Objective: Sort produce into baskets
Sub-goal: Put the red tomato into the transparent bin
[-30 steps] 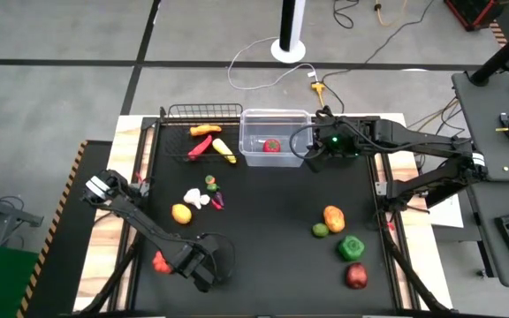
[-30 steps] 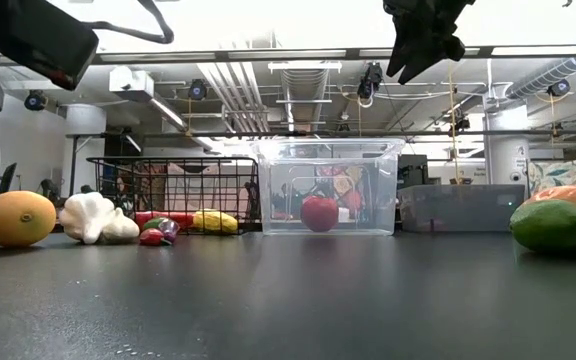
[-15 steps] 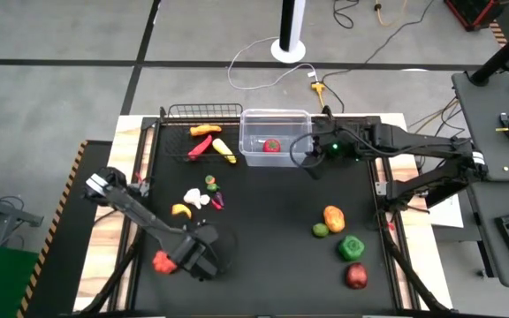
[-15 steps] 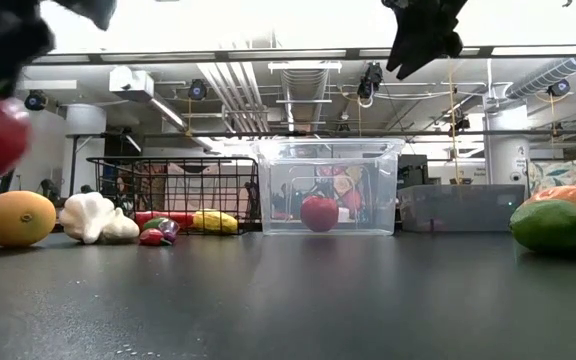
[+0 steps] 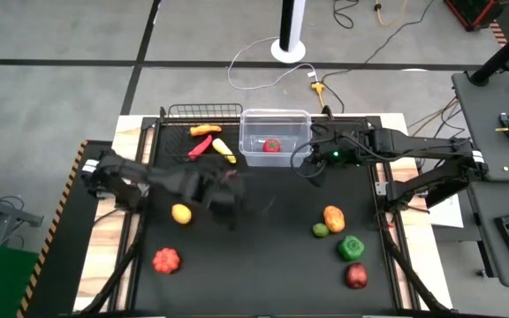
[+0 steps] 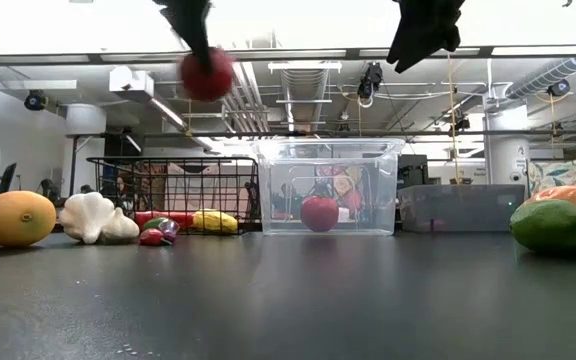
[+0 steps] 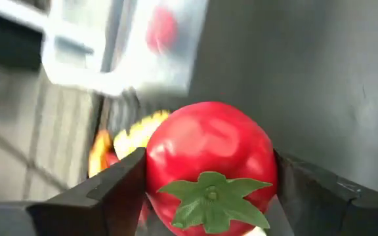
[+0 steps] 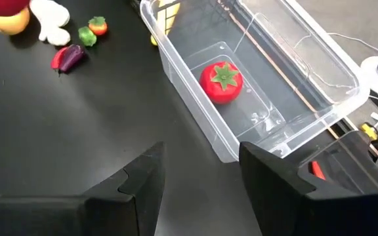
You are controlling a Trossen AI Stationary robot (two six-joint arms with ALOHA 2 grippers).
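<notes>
Red is what fills your left wrist view: the left end effector [image 7: 209, 190] pinches a tomato [image 7: 210, 172] between its two fingers, carried high above the table [image 5: 263, 247], roughly midway between the loose pile and the clear bin [image 5: 275, 139].

You are early in the sort. One tomato [image 8: 222, 81] already lies in the clear bin, and a few long pieces, red, orange and yellow, sit in the wire basket [image 5: 203, 112]. Left on the table are an orange fruit [image 5: 181, 213], a small pumpkin [image 5: 165, 260], garlic [image 6: 93, 217], and, on the right side, an orange piece [image 5: 333, 217], a small green one [image 5: 320, 230], a green pepper [image 5: 352, 248] and a red fruit [image 5: 356, 276].

Your left arm reaches across the middle of the table, blurred in the high view, so it looks to be in transit. Your right end effector [image 8: 199, 177] hangs just beside the bin's right end, fingers spread and holding nothing.
</notes>
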